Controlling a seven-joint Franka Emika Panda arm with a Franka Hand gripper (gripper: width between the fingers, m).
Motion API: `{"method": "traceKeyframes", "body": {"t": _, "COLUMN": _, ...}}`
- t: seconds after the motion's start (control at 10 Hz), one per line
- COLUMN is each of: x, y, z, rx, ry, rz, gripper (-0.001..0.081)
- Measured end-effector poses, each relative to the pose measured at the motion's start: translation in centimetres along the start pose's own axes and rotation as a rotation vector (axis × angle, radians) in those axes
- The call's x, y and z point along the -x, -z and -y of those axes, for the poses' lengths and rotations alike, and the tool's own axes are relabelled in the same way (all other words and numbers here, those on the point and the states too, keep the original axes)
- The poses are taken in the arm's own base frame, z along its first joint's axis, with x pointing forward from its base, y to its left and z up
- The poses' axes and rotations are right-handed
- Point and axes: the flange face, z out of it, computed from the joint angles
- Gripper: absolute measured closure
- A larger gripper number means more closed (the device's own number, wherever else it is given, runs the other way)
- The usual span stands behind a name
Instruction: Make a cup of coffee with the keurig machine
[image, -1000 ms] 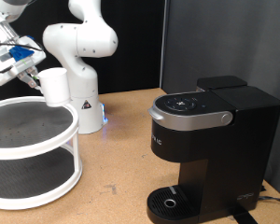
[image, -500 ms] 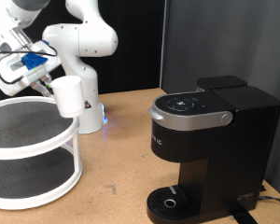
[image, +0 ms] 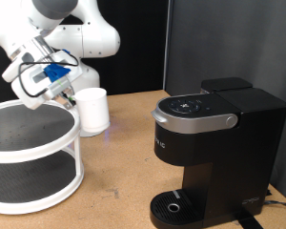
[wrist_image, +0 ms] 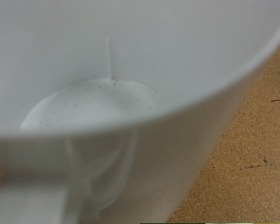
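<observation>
My gripper [image: 71, 96] is shut on the handle of the cup [image: 92, 110], a plain white mug, and carries it in the air just past the exterior view's right edge of the white two-tier stand. The cup hangs upright, to the left of the keurig machine [image: 214, 143], which stands closed at the exterior view's right with its round drip tray [image: 172, 206] bare. In the wrist view the cup's inside [wrist_image: 93, 121] fills the picture and shows no contents; the fingertips are blurred in front of its wall.
A white round two-tier stand [image: 29, 153] stands at the exterior view's left. The white robot base [image: 81, 38] rises behind it. The tabletop is brown particle board [image: 124, 162], with a black backdrop behind.
The gripper has carried the cup rightward and slightly downward, from above the stand's top tier to beyond its right edge, towards the coffee machine.
</observation>
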Motion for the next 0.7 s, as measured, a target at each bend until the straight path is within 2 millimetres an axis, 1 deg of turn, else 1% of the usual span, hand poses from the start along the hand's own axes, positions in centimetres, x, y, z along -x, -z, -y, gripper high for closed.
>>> {"method": "traceKeyframes", "body": {"t": 0.1, "x": -0.7, "y": -0.8, "z": 0.5, "rx": 0.001, "ry": 0.009, "rz": 0.006, "gripper": 0.0734}}
{"method": "traceKeyframes", "body": {"t": 0.2, "x": -1.0, "y": -1.2, "z": 0.6, "rx": 0.003, "ry": 0.01, "rz": 0.012, "gripper": 0.0734}}
{"method": "traceKeyframes", "body": {"t": 0.5, "x": -0.5, "y": -1.5, "z": 0.6, "rx": -0.024, "ry": -0.001, "rz": 0.022, "gripper": 0.0734}}
{"method": "traceKeyframes", "body": {"t": 0.7, "x": 0.1, "y": -3.0, "z": 0.4, "rx": -0.018, "ry": -0.011, "rz": 0.055, "gripper": 0.0734}}
